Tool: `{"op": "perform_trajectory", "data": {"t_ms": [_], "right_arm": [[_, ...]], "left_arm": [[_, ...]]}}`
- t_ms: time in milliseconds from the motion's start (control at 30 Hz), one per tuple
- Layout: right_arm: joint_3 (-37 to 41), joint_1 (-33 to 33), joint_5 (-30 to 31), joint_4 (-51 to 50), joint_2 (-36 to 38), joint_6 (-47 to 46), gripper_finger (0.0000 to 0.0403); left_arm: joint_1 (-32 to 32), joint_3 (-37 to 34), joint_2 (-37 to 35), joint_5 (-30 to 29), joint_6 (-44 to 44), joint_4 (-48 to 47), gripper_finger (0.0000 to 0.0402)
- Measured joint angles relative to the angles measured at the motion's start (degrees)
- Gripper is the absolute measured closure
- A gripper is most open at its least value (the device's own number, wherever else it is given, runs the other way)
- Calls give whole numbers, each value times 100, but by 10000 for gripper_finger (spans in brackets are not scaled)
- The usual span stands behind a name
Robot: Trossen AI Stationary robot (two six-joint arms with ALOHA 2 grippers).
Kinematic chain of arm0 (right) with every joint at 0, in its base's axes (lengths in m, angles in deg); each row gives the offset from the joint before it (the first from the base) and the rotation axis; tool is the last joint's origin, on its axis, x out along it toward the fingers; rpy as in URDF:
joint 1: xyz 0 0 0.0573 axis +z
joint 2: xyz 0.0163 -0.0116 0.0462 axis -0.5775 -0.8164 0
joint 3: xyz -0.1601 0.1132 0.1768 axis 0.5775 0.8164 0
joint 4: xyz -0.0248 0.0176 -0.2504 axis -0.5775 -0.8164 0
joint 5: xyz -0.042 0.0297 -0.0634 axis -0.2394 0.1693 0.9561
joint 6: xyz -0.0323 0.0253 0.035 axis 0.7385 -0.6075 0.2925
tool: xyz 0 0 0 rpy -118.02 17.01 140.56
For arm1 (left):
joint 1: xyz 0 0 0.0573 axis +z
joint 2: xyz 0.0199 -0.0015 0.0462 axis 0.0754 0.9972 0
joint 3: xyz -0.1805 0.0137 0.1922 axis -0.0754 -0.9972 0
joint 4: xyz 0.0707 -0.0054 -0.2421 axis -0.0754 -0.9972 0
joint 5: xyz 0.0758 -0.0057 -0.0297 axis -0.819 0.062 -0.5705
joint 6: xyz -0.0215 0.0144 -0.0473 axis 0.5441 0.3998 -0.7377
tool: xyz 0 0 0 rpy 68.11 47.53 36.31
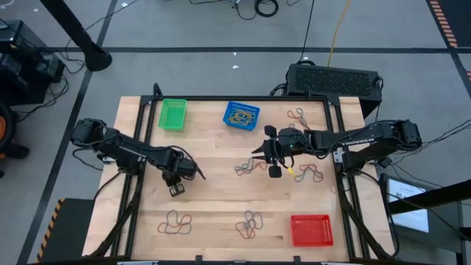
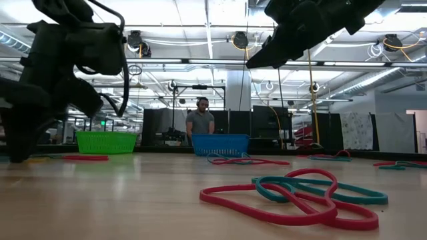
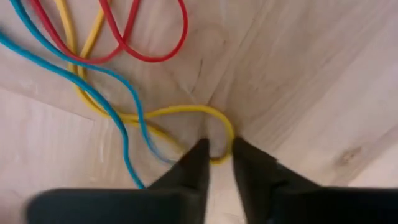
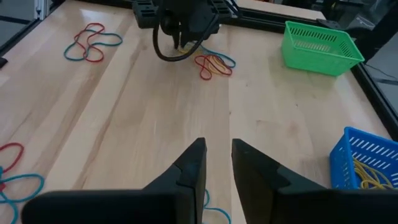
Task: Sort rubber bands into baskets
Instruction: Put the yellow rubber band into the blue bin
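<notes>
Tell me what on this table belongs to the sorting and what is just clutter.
Job:
green basket
blue basket, yellow bands inside
red basket
rubber bands in loose clusters
left hand, tips at a yellow band
right hand, raised

Lying about:
black vented box
floor cables

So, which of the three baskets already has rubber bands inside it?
The blue basket, at the far edge of the table, holds a tangle of yellowish rubber bands. The green basket beside it and the red basket look empty.

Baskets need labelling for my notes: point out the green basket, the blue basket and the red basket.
green basket [image 1: 173, 115], high view, its floor.
blue basket [image 1: 229, 123], high view, its left rim.
red basket [image 1: 311, 230], high view, its floor.
</notes>
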Motion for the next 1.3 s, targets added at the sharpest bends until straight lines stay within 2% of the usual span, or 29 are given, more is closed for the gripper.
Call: {"op": "perform_trajectory", "data": {"t_ms": [100, 233, 300, 367, 900, 1067, 1300], "right_arm": [[0, 0, 0, -36, 0, 1, 333], [0, 0, 0, -35, 0, 10, 333], [0, 0, 0, -33, 0, 26, 333], [0, 0, 0, -33, 0, 43, 333], [0, 0, 2, -49, 2, 101, 333], [0, 0, 2, -101, 2, 103, 333], [0, 0, 4, -281, 4, 96, 333]], "left_arm": [[37, 9, 1, -4, 149, 11, 391], [32, 138, -14, -159, 289, -137, 394], [41, 221, -83, -496, 297, -166, 398], [52, 295, -235, -588, 296, -173, 398], [37, 1403, -1768, -520, 148, -755, 401], [41, 1735, -2045, -1000, 124, -889, 401], [41, 2185, -2089, -1526, -25, -1306, 401]]}}
